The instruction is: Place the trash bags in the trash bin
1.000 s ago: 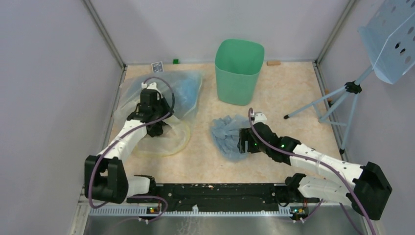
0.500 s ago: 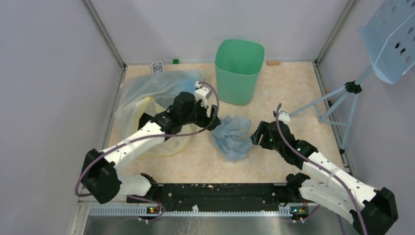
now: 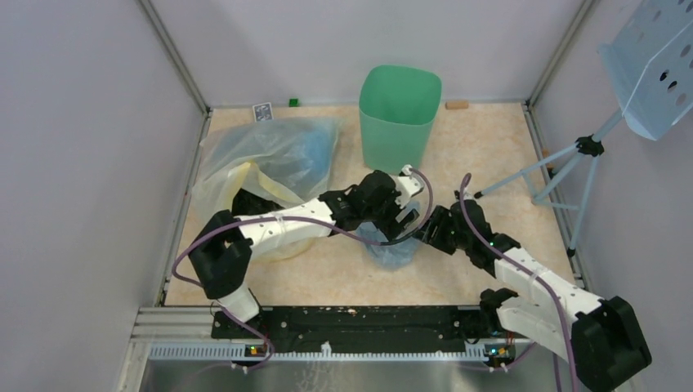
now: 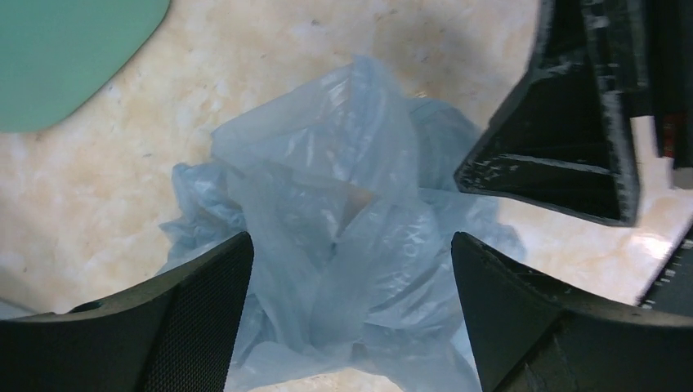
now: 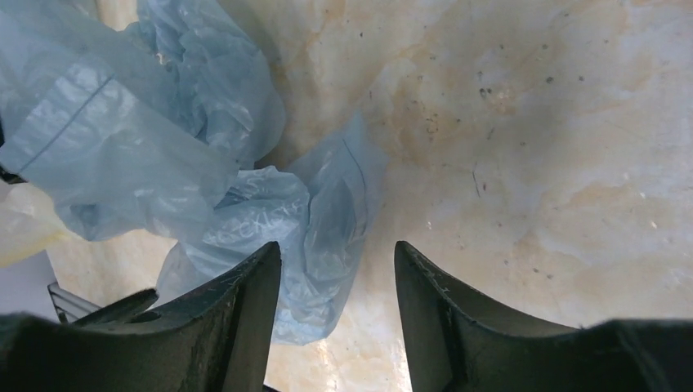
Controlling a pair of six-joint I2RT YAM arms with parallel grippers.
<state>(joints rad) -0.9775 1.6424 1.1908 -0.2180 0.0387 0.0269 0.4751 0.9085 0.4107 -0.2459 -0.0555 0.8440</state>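
- Here, left gripper: jaws wide, holding nothing, astride the trash bags heaped directly below.
- Right gripper: jaws half open, empty, over the heap's right fringe.
- Heap on the worktop, near the trash bin; left arm nearer its middle.

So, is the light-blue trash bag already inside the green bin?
No, the light-blue trash bag lies crumpled on the table, in front of the green bin.
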